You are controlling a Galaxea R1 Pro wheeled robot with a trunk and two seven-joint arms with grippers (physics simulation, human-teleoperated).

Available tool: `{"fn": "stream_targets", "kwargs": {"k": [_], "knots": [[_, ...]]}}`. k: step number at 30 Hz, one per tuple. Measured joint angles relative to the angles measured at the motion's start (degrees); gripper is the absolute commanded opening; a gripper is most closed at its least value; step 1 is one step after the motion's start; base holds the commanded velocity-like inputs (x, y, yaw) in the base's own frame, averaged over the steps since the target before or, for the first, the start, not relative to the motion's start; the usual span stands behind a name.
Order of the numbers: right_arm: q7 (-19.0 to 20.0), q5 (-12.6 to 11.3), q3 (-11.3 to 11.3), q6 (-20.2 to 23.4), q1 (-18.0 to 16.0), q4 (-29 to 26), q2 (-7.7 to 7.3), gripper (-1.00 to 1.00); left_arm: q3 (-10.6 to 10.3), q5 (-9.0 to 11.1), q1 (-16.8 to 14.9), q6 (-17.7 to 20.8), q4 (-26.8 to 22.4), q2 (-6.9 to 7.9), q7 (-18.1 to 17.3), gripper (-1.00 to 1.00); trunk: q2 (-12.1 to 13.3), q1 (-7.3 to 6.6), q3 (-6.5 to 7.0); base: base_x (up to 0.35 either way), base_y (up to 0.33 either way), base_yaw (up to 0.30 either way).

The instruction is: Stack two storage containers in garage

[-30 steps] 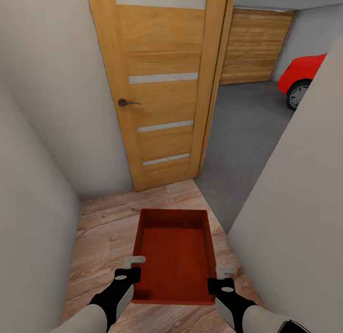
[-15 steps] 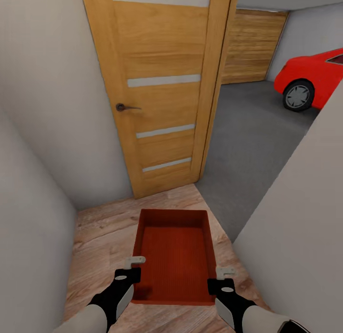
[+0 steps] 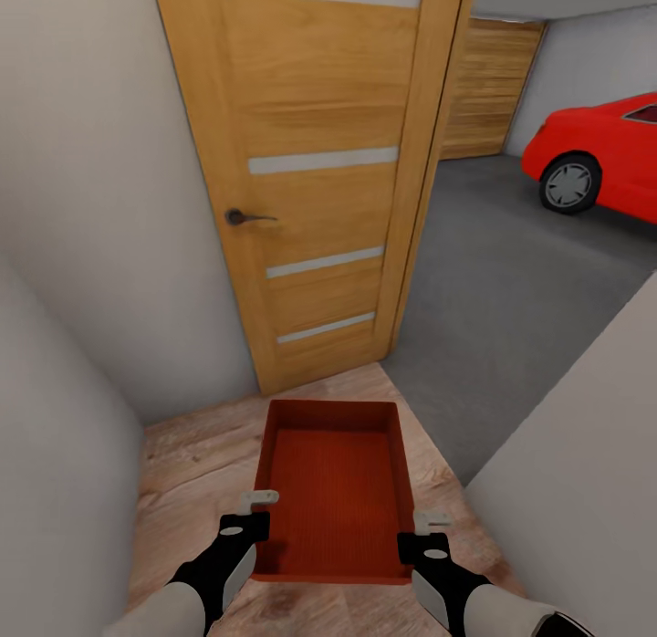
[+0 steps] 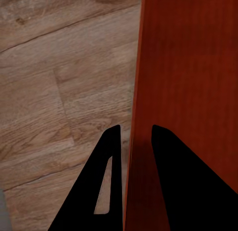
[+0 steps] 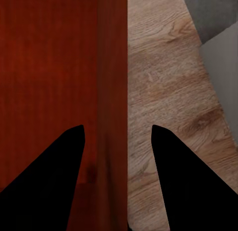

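Note:
One orange-red storage container (image 3: 333, 491) hangs in front of me above the wood-plank floor (image 3: 182, 473), its ribbed bottom showing and nothing in it. My left gripper (image 3: 259, 514) is shut on its left wall near the near corner; in the left wrist view the fingers (image 4: 135, 129) pinch the thin wall of the container (image 4: 188, 67). My right gripper (image 3: 429, 527) is at the right wall; in the right wrist view its fingers (image 5: 117, 127) stand apart on either side of the container's wall (image 5: 111, 67), with gaps. The garage's grey floor (image 3: 511, 318) lies ahead to the right.
An orange wooden door (image 3: 310, 181) stands open ahead on the left, beside the doorway. Pale walls close in at the left (image 3: 55, 436) and right (image 3: 584, 491). A red car (image 3: 602, 153) is parked in the garage, with a wooden garage door (image 3: 488, 89) behind.
The whole view has shifted: the door looms nearer and more of the garage floor and the car shows. The container and both grippers keep their places in the picture.

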Motion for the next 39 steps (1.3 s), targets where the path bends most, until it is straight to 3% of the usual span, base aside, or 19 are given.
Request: {"fn": "stream_targets", "kwargs": {"k": [25,39], "knots": [[0.0,0.0,0.0,0.0,0.0,0.1,0.02,-1.00,0.0,0.0,0.0,-0.1,0.1,0.00,0.0,-1.00,0.0,0.00,0.00,0.291,0.211,-0.248],[0.0,0.1,0.0,0.0,0.0,0.1,0.05,-1.00,0.0,0.0,0.0,-0.1,0.2,0.00,0.0,-1.00,0.0,0.01,0.00,0.233,0.031,-0.250]]}}
